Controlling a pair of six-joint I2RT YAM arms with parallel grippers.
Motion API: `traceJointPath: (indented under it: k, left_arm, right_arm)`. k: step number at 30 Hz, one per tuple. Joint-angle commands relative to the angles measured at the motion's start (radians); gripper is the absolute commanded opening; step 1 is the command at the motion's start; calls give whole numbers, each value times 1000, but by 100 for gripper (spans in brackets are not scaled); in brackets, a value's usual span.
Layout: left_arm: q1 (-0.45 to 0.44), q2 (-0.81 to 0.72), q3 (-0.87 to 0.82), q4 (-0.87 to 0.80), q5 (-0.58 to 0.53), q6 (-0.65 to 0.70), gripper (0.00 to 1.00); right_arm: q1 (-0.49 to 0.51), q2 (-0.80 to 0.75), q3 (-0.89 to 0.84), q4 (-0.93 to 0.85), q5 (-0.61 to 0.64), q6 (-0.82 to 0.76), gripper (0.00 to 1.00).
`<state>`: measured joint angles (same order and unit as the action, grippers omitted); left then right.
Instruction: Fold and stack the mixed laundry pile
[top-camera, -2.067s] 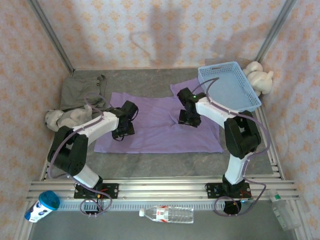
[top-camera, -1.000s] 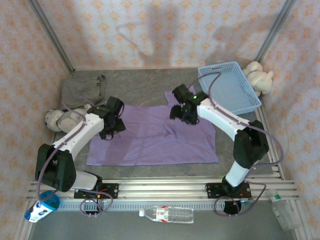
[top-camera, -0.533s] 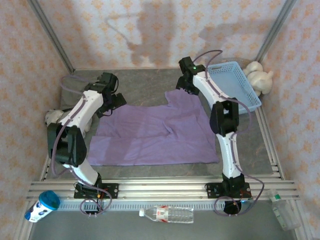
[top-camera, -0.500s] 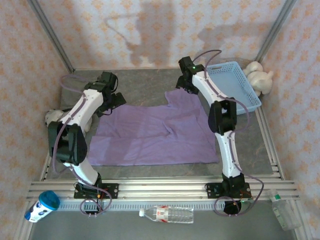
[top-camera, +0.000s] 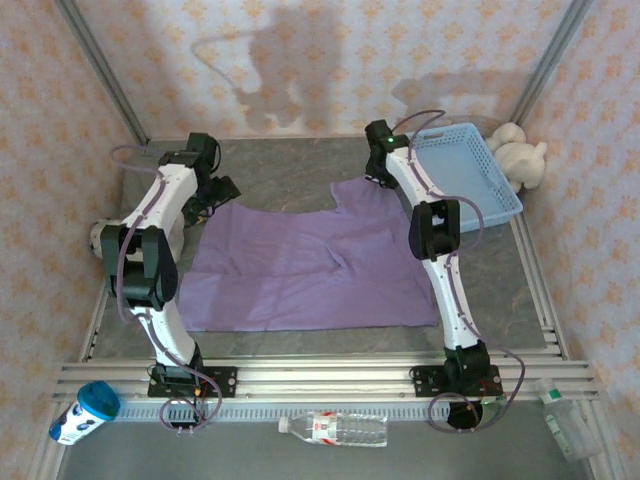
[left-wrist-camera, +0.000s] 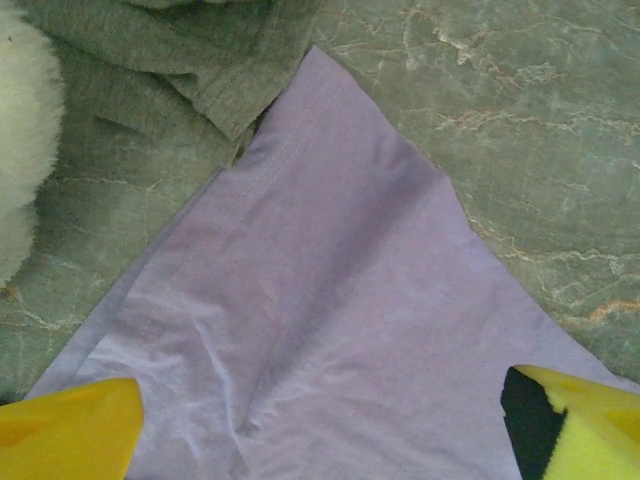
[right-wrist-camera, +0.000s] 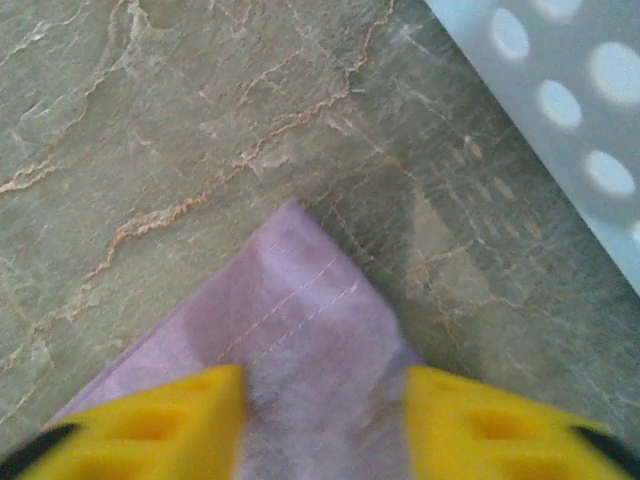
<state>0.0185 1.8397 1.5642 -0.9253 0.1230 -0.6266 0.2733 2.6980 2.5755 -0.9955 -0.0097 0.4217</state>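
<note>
Lavender-purple and soft, the large short-sleeved T-shirt (top-camera: 310, 270) lies spread almost flat across the middle of the grey-green stone-patterned table (top-camera: 290, 165). Its hem is toward the left, and a few shallow creases run near its centre. Both arms reach to its far edge. The left gripper (left-wrist-camera: 320, 430) hangs over the shirt's far-left corner with its yellow fingers (left-wrist-camera: 70, 435) wide apart. The cloth lies smooth and unpinched between them, so nothing is held. Just beyond that corner sits the smaller grey-olive garment (left-wrist-camera: 170, 60), crumpled, its edge just beside the purple cloth, with a pale plush toy (left-wrist-camera: 20, 130) against it on the left. The right gripper (right-wrist-camera: 322, 420) sits at the stitched far-right sleeve corner, one finger on each side of the point with a narrow gap between them. They do not yet pinch the cloth. The light blue perforated plastic basket (top-camera: 465, 180) stands near that corner, not touching it. Compared with a second ago, both grippers have moved off the body of the shirt toward the back of the table, and the arms are now stretched long. The shirt's far-left corner lies slightly nearer the grey-olive garment. Since half a second ago little has shifted, except that the left arm reaches a little farther back.
</note>
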Motion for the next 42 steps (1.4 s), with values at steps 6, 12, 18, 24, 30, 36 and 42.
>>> traceJointPath:
  k: [6,12,18,24,30,36,42]
  left_arm:
    - [103,162,86,-31,30,-15,74]
    - [103,268,187,-25,53,-26,61]
    - [89,369,290,-41,66,-41,59]
    - [50,446,400,-68,61,-58,64]
    - [18,529,475,-132,2,-81,59]
    - [2,567,467,-170,-15,-99,47]
    - [-9,536,409,-144,-8,-114,12]
  right_arm:
    - [-35,-44,-30,-76,-4,-19,0]
    - [-41,-171,-118,-63,-26,-56,0]
    - [-45,-187,-104,-101,45,-62,0]
    - [-45,-183,-104,-105,46,-43,0]
    - [-46,-181,-99,-85,10,-45,0]
    - [-45,-169,-85,-72,-28,-40,0]
    - [-46,-167,-76,-75,-31,-50,0]
